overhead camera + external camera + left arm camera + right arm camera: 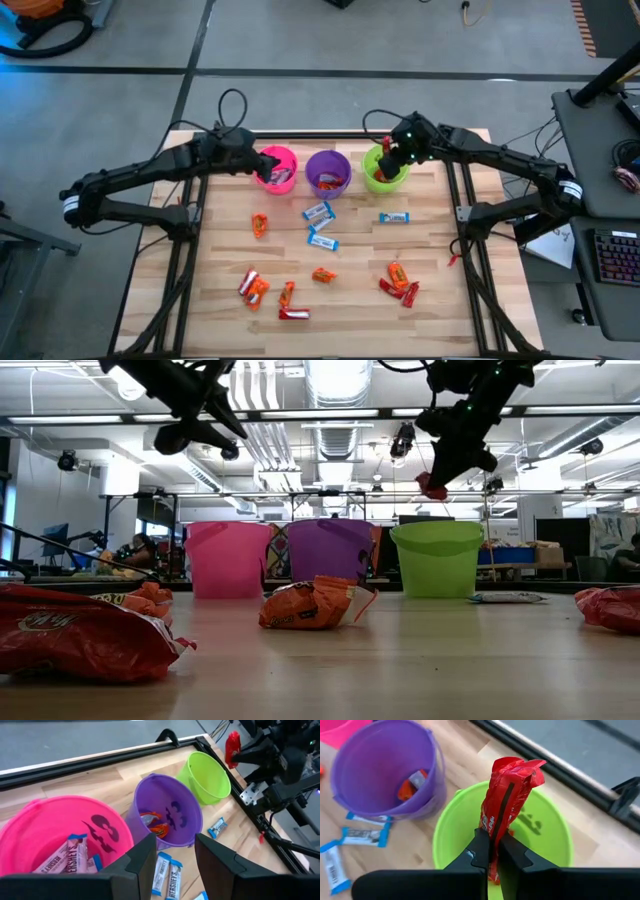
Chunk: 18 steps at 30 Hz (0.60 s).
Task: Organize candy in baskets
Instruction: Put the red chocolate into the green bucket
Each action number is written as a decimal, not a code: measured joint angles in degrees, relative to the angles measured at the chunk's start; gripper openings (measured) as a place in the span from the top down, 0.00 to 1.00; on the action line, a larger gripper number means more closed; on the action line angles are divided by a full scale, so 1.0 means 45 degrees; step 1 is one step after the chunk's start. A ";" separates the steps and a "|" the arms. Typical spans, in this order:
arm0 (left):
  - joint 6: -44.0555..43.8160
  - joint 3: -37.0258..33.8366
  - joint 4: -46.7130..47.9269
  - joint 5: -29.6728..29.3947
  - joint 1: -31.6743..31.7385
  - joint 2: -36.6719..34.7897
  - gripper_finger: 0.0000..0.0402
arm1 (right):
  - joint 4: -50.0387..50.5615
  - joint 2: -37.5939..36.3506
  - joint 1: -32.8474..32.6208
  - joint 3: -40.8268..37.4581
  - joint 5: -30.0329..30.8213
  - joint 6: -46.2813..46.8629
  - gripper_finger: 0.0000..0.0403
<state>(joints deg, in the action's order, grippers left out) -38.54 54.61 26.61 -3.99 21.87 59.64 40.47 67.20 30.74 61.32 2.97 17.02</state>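
Three buckets stand in a row at the table's far side: pink (277,167), purple (327,172) and lime green (384,170). My right gripper (493,851) is above the green bucket (540,827), shut on a red candy bar (506,800). My left gripper (172,852) is open and empty above the pink bucket (40,827), which holds blue-and-white bars. The purple bucket (167,810) holds orange ones. Loose candy lies on the table: blue-and-white bars (319,212), orange bars (323,275) and red bars (293,314). My right gripper pinches the red bar between its two fingers at the bar's lower half (492,837). The fingers come from above, slanting down, and lie along the bar. The bar is lifted clear over the green bucket's mouth, its free end (517,767) sticking out beyond the fingertips.
Loose bars lie spread over the table's middle and near half, with a blue-and-white one (394,217) in front of the green bucket. In the low view, red wrappers (80,635) and an orange one (310,605) lie close to the camera. Black frame rails edge the table.
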 joint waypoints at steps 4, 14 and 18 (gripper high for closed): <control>0.0213 0.0000 -0.0097 -0.0010 0.0027 0.0014 0.70 | 0.0175 0.0072 0.0015 0.0000 -0.0664 0.0447 0.97; 0.0353 0.0000 -0.0111 -0.0015 0.0034 0.0005 0.70 | 0.1243 0.0938 0.0136 0.0000 -0.0677 0.0557 0.97; 0.0092 0.0000 -0.0111 -0.0015 0.0034 0.0005 0.70 | 0.1234 0.1053 0.0131 0.0000 -0.0681 0.0559 0.97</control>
<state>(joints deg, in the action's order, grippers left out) -38.12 54.61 26.11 -4.05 22.02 59.66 46.02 71.94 31.33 61.32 -0.10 19.54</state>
